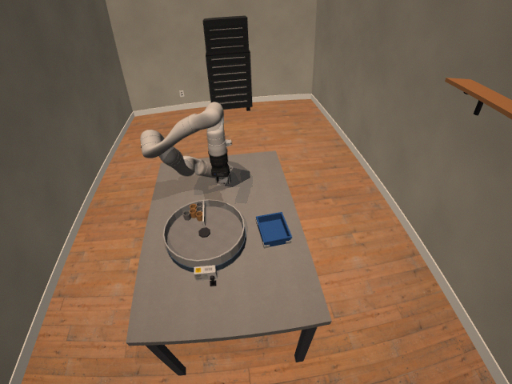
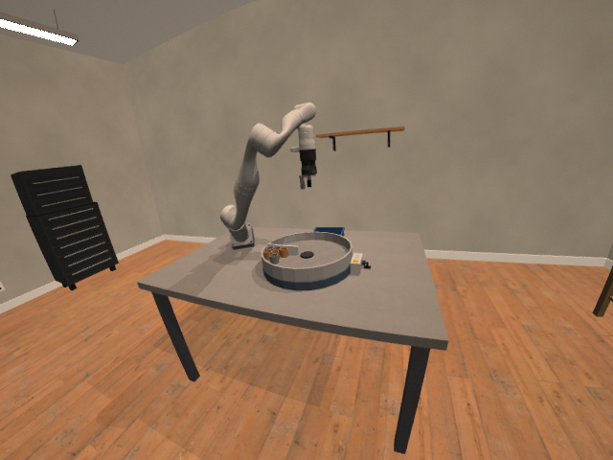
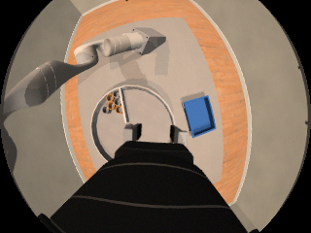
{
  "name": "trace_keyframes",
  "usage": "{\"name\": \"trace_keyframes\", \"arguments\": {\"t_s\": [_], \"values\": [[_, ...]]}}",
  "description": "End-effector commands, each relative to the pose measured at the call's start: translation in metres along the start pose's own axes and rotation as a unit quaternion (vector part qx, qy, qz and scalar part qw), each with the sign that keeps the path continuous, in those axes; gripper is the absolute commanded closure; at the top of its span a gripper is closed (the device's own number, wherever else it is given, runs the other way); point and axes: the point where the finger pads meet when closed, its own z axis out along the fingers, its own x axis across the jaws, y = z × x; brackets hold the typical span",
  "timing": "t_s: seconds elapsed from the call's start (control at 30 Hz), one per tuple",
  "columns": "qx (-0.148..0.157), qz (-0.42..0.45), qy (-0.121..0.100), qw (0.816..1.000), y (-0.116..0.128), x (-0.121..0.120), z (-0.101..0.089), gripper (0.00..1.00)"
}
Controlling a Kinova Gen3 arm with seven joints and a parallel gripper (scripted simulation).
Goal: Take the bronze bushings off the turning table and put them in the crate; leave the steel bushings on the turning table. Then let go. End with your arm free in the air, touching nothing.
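The round turning table [image 1: 204, 235] with a low grey wall stands in the middle of the grey table. Several bronze bushings [image 1: 195, 211] and steel bushings [image 1: 186, 215] stand in a cluster at its far left, beside a thin divider [image 1: 205, 212]. They also show in the exterior view [image 2: 276, 253] and the wrist view [image 3: 116, 104]. The blue crate [image 1: 273, 229] lies right of the turning table and looks empty. My gripper [image 2: 305, 183] hangs high above the table's far part, open and empty; its fingers show in the wrist view [image 3: 155, 132].
A small box with a yellow label [image 1: 204, 270] sits at the turning table's near edge. A black hub [image 1: 204, 232] marks its centre. The arm's base [image 2: 241, 235] stands at the far end of the table. A wooden shelf [image 2: 359, 132] hangs on the wall.
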Motion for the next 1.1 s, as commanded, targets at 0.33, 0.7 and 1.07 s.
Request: {"name": "trace_keyframes", "arguments": {"t_s": [0.33,0.7,1.07], "values": [[-0.001,0.001,0.0,1.0,-0.003,-0.037,0.015,0.0],[-0.002,0.0,0.0,1.0,-0.013,-0.081,0.039,0.0],[-0.002,0.0,-0.001,1.0,-0.016,-0.099,0.048,0.0]]}}
